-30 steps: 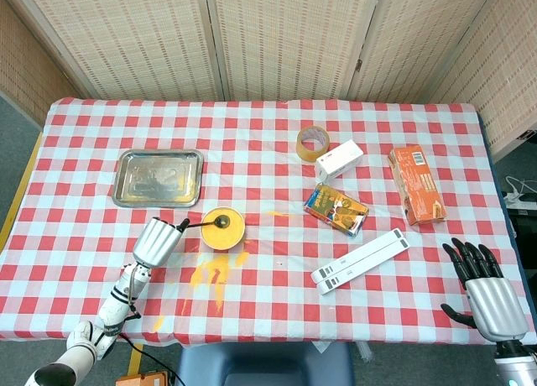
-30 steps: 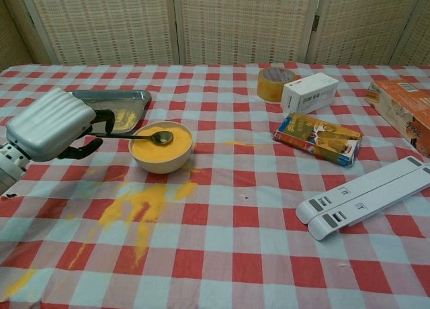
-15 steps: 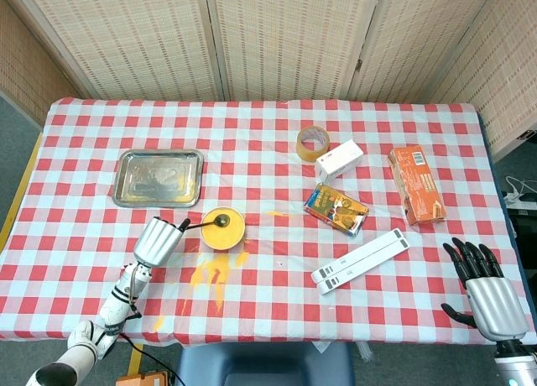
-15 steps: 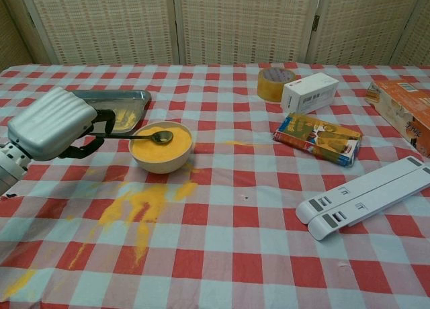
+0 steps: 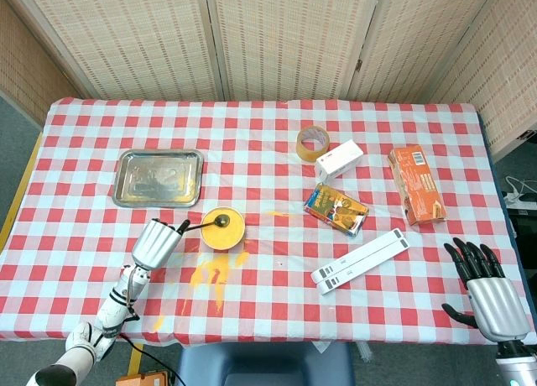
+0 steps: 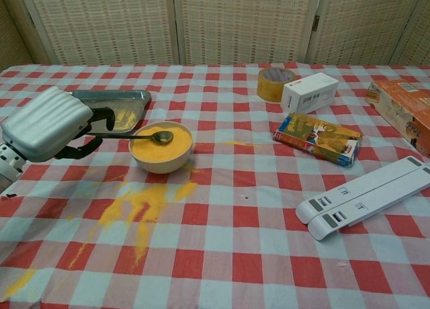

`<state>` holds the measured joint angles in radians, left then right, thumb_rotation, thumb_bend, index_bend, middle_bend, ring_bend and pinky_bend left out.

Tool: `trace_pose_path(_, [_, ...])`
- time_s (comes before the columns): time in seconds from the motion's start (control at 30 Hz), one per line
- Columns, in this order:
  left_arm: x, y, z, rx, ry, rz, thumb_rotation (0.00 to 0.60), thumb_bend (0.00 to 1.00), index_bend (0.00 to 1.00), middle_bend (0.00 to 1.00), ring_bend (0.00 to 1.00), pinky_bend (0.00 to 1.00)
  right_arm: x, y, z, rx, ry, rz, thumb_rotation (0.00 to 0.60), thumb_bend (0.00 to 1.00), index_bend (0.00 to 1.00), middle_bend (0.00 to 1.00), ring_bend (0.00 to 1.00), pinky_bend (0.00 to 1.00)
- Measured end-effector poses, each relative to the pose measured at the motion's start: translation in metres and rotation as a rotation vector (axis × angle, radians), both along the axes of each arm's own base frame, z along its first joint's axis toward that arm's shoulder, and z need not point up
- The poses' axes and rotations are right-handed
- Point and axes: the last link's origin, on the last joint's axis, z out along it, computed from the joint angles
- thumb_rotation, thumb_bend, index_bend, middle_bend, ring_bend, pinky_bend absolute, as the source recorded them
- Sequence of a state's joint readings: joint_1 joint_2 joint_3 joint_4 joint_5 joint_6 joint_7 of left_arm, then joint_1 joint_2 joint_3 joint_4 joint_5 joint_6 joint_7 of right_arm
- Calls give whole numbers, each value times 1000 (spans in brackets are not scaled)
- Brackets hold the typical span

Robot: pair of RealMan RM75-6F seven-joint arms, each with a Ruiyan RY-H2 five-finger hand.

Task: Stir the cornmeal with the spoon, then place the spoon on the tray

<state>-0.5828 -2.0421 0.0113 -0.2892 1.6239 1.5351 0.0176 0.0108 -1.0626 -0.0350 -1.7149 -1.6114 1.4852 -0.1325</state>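
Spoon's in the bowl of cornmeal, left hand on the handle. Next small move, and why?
Probably sweep the spoon in a small circle through the cornmeal. The left hand holds the handle, and the spoon's tip rests on the meal in the bowl. Keep it gentle: meal is already spilled on the cloth. The tray comes later.

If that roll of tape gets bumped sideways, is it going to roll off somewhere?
Probably not. The tape lies flat on its side in the chest view, so a nudge would likely slide it, not roll it. The white box sits close beside it and could block a push that way. Being a hollow ring, it looks light and easy to shift.
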Motion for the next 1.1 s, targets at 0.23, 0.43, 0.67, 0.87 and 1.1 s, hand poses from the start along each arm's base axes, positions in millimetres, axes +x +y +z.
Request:
trace_pose_path(0.23, [1, 0, 0, -6, -19, -6, 600, 419, 486, 1000, 1000, 1000, 0, 0, 0, -1, 1, -1, 600, 45, 0, 0, 0, 0])
trace_pose_path(0.43, [3, -1, 1, -11, -43, -15, 600, 417, 494, 1000, 1000, 1000, 0, 0, 0, 0, 3, -2, 600, 46, 0, 0, 0, 0])
trace_pose_path(0.67, [2, -1, 1, -21, -67, -15, 600, 419, 499, 1000, 1000, 1000, 0, 0, -1, 0, 6, -4, 600, 45, 0, 0, 0, 0])
trace_pose_path(0.87, [1, -2, 1, -33, -88, -11, 600, 425, 514, 1000, 1000, 1000, -1, 0, -1, 1, 7, -5, 600, 45, 0, 0, 0, 0])
trace_pose_path(1.1, [3, -2, 1, -40, -106, -16, 600, 429, 540, 1000, 1000, 1000, 0, 0, -1, 0, 6, -4, 600, 46, 0, 0, 0, 0])
